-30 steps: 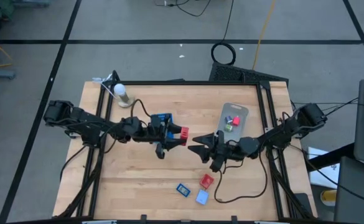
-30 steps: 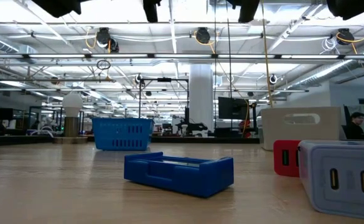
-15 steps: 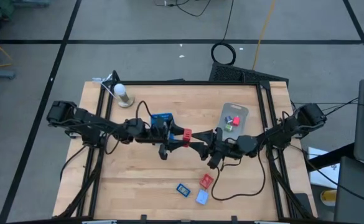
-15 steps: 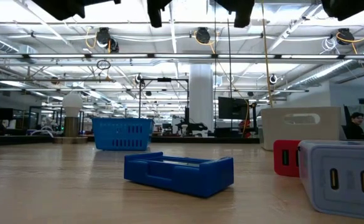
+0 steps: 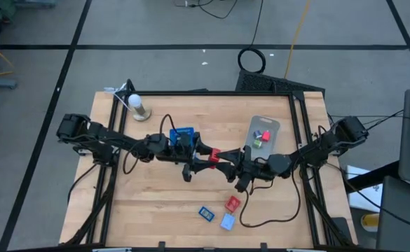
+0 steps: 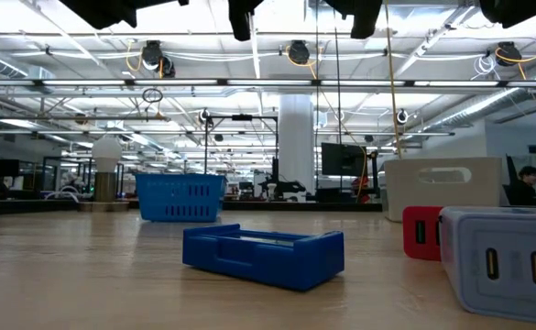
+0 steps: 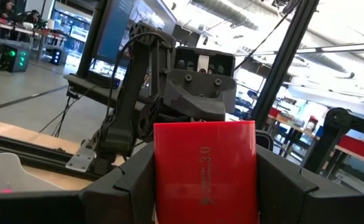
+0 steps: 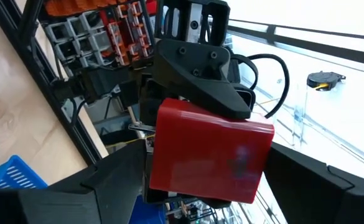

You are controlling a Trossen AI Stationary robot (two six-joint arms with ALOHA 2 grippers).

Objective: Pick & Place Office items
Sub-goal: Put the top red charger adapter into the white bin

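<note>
On the wooden tabletop [image 5: 155, 192] there are two containers. A small blue basket [image 5: 183, 134] stands near the middle, a little toward the far edge; what is inside it cannot be seen. A translucent grey tray [image 5: 263, 127] lies toward the far right corner and holds three small pieces: one red, one blue, one green. I cannot make out their exact shapes.

Near the front edge, right of the middle, three more office items lie on the bare wood: a blue box [image 5: 205, 213], a red block [image 5: 232, 204] and a light blue block [image 5: 227, 222], all close together. A white bulb-like object on a base [image 5: 137, 105] stands near the far left corner.

Above the middle of the tabletop the two arms meet. The left gripper [image 5: 203, 152] has its fingers closed on a red block [image 7: 205, 171], held in the air. The right gripper [image 5: 224, 161] faces it, with its fingers on both sides of the same red block [image 8: 206, 149]; whether they already press on it cannot be told.

The room is a large workshop with a grey floor [image 5: 155, 28] marked with dark lines, cables on it, and bright ceiling lights [image 6: 297, 50].
</note>
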